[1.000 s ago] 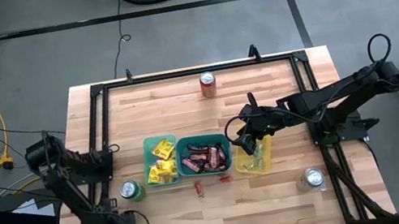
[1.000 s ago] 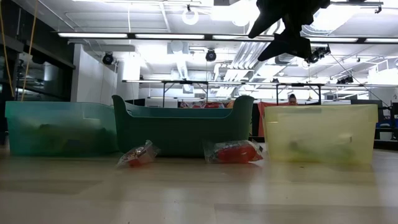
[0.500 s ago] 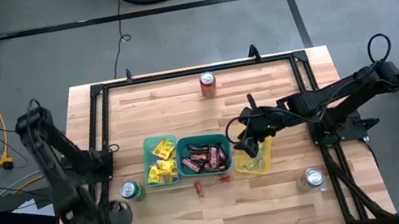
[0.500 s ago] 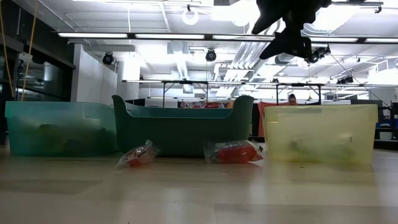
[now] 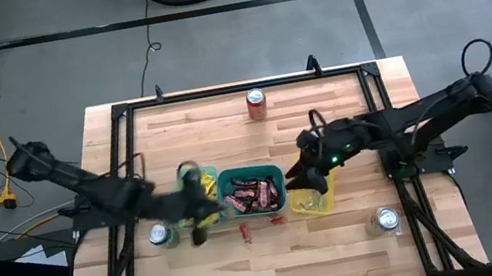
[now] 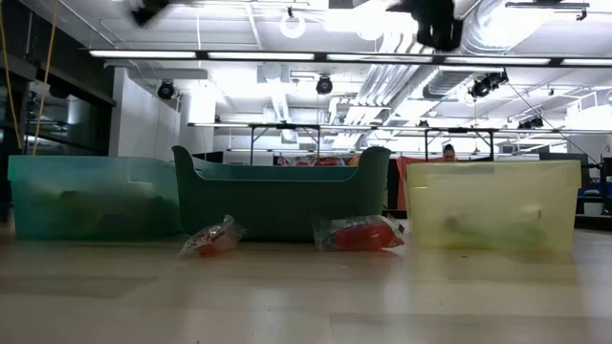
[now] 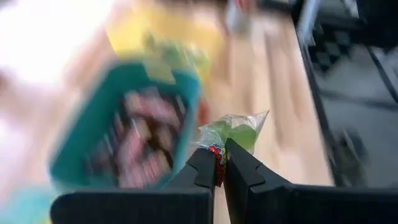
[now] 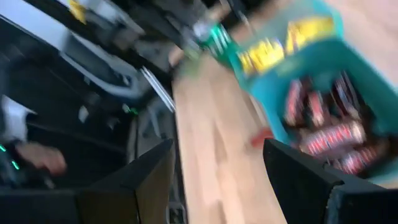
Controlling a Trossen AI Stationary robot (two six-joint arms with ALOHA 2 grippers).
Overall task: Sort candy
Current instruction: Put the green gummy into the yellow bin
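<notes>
- Left arm has swung in from the tabletop's left edge, where it hung a second ago; the left hand (image 5: 203, 229) is now over the left end of the row of bins, near the green can (image 5: 158, 236).
- Left hand's fingers (image 7: 205, 171) have snapped together in that second and are clamped on a clear wrapped sweet with green inside (image 7: 235, 131), seen only in the left wrist view, held above the tabletop (image 5: 347, 252).
- Right hand (image 5: 313, 169) has shifted slightly, to the far edge of the yellow bin (image 5: 314, 205); its fingers stand apart and nothing is between them.
- Two red-tinted sweets (image 6: 212, 239) (image 6: 361, 233) lie unmoved on the tabletop just in front of the dark teal bin (image 6: 277, 196).
- Yellow packets (image 5: 200, 210) fill the left bin, brown-red bars (image 5: 252, 196) the middle one.
- Judgement: the left arm has a green sweet in hand; it probably belongs in the yellow bin at the right end. Two red ones remain unsorted.
</notes>
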